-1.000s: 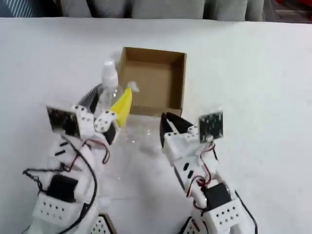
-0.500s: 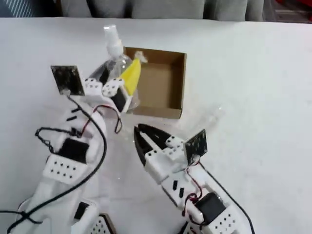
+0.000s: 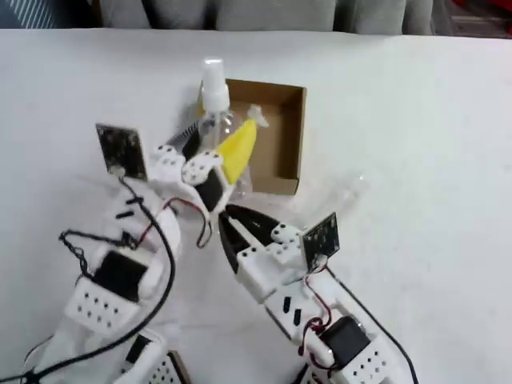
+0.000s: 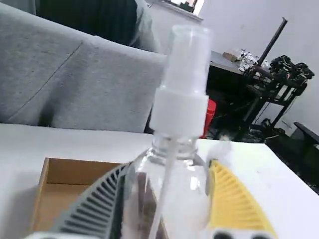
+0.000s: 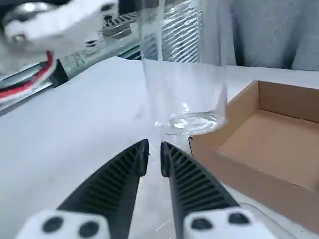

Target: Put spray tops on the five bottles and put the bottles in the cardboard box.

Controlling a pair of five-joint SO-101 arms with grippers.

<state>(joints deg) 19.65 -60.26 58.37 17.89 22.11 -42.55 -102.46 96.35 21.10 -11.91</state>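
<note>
**Step in hand.** Placing a capped bottle in the box. The left gripper (image 3: 218, 157) is clamped on the clear bottle (image 3: 214, 122) across its body, with the grey finger (image 4: 94, 209) on one side and the yellow finger (image 4: 234, 201) on the other. The spray top (image 3: 214, 76) is seated on the neck, above the fingers. The bottle's base hangs below the fingers, at the near wall of the cardboard box (image 3: 302, 132). From the right wrist view the base appears to be at or just outside that wall, not yet over the box floor.

**Right gripper.** The right gripper (image 3: 227, 213) holds nothing, and its jaws are narrowed to a thin slit. The bottle base is just ahead of its fingertips, and the box lies ahead and to one side.

**Orientation.** The bottle's long axis runs close to vertical, with the spray top up and the base down. In the high view the top leans slightly away from the arms, towards the box. The direction of the nozzle cannot be determined.

**Next move (judgement).**
1. Carry the bottle further forward until the base clears the near wall.
2. Lower it to the box floor with the axis upright.
3. Open the fingers.

Clipping the wall with the base would tip the bottle or shift the box.
</note>
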